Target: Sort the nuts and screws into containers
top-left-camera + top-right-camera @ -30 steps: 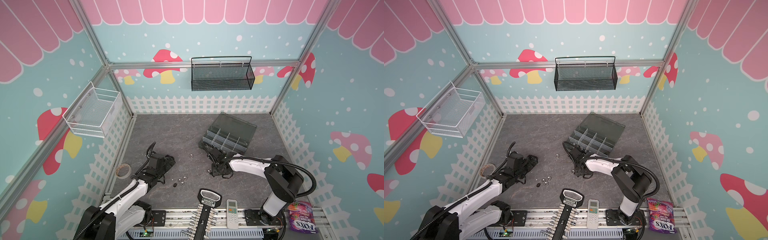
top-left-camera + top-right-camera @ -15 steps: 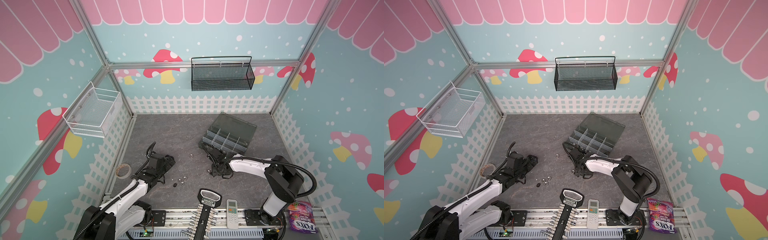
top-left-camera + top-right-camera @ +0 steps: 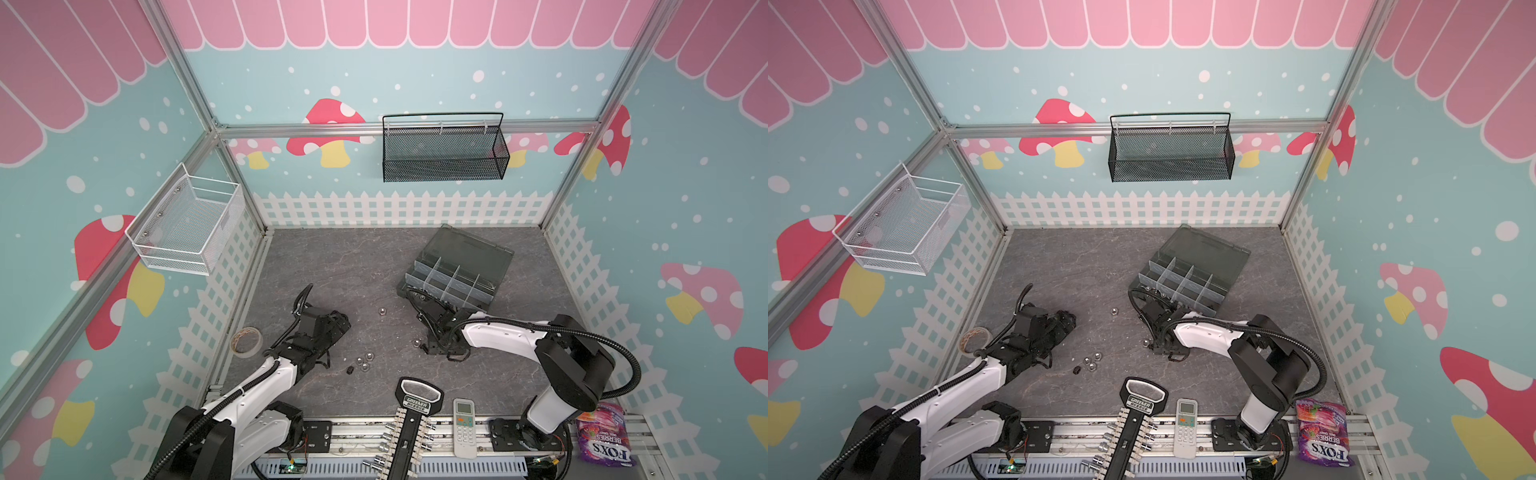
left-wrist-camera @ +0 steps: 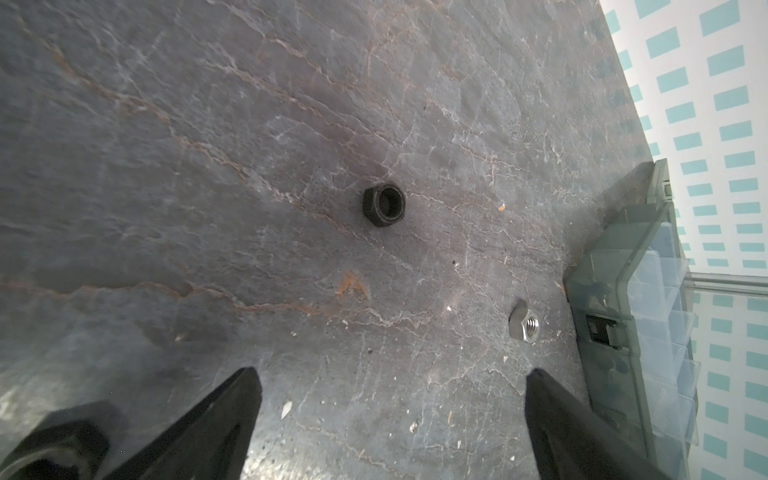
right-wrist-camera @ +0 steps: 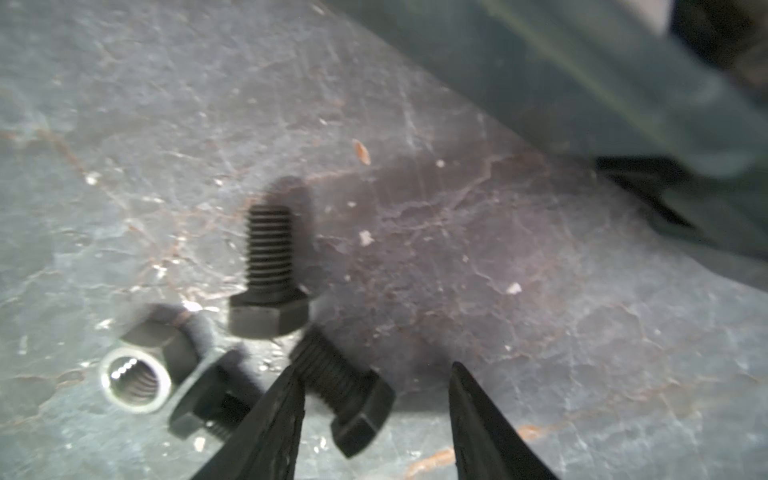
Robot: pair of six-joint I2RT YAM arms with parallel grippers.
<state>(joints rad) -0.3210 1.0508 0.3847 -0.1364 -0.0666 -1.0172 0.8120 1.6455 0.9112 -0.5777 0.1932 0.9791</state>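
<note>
R gripper sits low over the grey tabletop, just in front of the open organiser box. Its jaws are part-open and grip nothing. One black hex bolt lies btwn its fingers, close against one, w/ a second bolt, a half-hidden third bolt and a silver nut just beside. L gripper hovers w/ jaws spread wide and empty, a black nut and a silver hex nut ahead of it. More loose nuts lie btwn the arms.
</note>
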